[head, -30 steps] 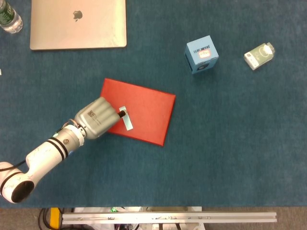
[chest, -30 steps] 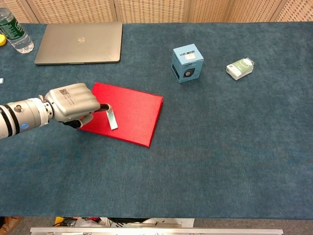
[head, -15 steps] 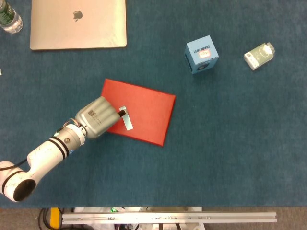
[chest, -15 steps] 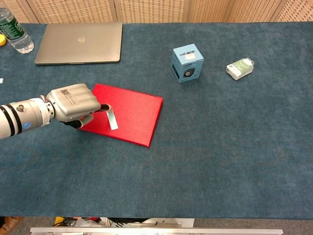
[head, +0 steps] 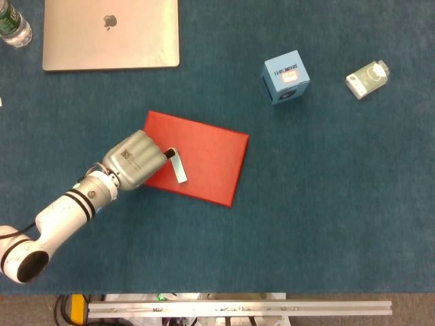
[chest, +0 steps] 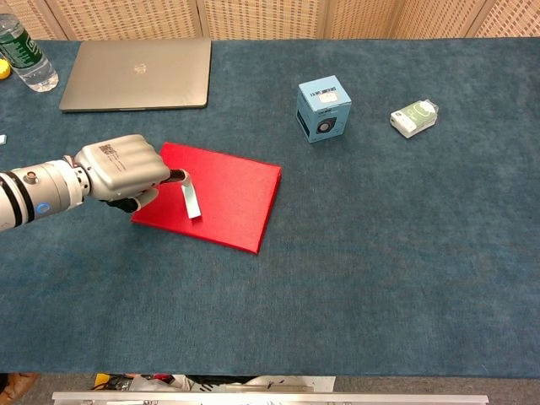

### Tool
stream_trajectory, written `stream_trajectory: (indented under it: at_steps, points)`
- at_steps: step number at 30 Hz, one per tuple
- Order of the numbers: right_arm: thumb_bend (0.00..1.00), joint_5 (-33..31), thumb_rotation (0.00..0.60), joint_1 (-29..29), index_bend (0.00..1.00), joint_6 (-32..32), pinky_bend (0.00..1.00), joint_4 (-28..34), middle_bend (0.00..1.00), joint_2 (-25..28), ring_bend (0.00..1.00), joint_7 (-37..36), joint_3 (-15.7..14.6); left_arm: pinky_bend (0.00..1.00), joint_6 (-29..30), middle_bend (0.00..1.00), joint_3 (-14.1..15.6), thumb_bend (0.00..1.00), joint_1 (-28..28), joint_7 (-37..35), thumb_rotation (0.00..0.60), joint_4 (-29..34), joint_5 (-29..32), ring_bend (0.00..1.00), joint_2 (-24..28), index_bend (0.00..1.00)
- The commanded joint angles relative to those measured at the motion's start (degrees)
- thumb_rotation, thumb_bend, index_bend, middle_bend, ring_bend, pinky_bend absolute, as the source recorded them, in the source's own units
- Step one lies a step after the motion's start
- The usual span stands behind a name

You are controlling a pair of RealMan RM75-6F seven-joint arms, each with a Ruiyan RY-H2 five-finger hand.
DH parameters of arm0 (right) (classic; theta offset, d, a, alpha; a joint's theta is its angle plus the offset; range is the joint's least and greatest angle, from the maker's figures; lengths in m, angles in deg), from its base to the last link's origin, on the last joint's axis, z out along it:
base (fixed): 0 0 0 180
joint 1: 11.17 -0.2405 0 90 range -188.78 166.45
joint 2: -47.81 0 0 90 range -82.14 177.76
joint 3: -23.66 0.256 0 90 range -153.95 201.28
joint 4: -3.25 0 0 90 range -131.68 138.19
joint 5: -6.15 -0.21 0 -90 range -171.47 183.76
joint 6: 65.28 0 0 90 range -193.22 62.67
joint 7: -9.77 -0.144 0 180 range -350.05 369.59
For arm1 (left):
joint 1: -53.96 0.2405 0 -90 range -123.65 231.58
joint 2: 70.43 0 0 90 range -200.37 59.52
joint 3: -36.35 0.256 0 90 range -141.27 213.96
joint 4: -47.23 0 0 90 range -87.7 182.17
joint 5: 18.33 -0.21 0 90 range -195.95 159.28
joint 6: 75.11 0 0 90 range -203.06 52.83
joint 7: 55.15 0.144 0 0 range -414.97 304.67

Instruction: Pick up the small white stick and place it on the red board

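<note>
The red board lies flat on the blue table cover, left of centre. My left hand is over the board's left edge, fingers curled, pinching the upper end of the small white stick. The stick slants down and to the right over the board's left part; I cannot tell whether its lower end touches the board. My right hand shows in neither view.
A closed laptop lies at the back left, with a water bottle beside it. A blue box and a small white-green pack stand at the back right.
My left hand has shifted slightly up and to the left, and the stick has moved with it toward the board's left edge.
</note>
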Motion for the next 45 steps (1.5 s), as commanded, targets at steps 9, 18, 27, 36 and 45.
stream_trajectory:
  at_steps: [9, 18, 27, 36, 45]
  points:
    - [0.36, 0.0, 0.6, -0.1, 0.38, 0.1, 0.44, 0.4, 0.51, 0.0, 0.55, 0.5, 0.0, 1.0, -0.5, 1.0, 0.2, 0.65, 0.1, -0.7, 0.6, -1.6, 0.8, 1.0, -0.5, 0.19]
    - [0.36, 0.1, 0.6, 0.0, 0.38, -0.2, 0.44, 0.5, 0.51, 0.0, 0.55, 0.5, -0.1, 1.0, 0.2, 1.0, 0.2, 0.65, 0.3, -1.2, 0.6, -0.7, 0.2, 1.0, 0.2, 0.19]
    - [0.36, 0.2, 0.6, 0.2, 0.38, -0.4, 0.44, 0.5, 0.51, 0.2, 0.55, 0.1, -0.1, 1.0, 0.9, 1.0, 0.0, 0.65, 0.3, -0.8, 0.6, 1.0, -0.5, 1.0, 1.1, 0.19]
    - [0.36, 0.2, 0.6, 0.4, 0.38, -0.5, 0.44, 0.3, 0.51, 0.3, 0.55, -0.1, -0.1, 1.0, 0.5, 1.0, -0.1, 0.65, 0.1, -0.4, 0.6, 0.6, 0.0, 1.0, 0.3, 0.19]
    - [0.36, 0.0, 0.6, 0.5, 0.38, -0.4, 0.44, 0.2, 0.51, 0.4, 0.55, -0.1, -0.1, 1.0, -0.6, 1.0, -0.6, 0.65, -0.6, -0.3, 0.6, -0.8, 1.6, 1.0, -0.6, 0.19]
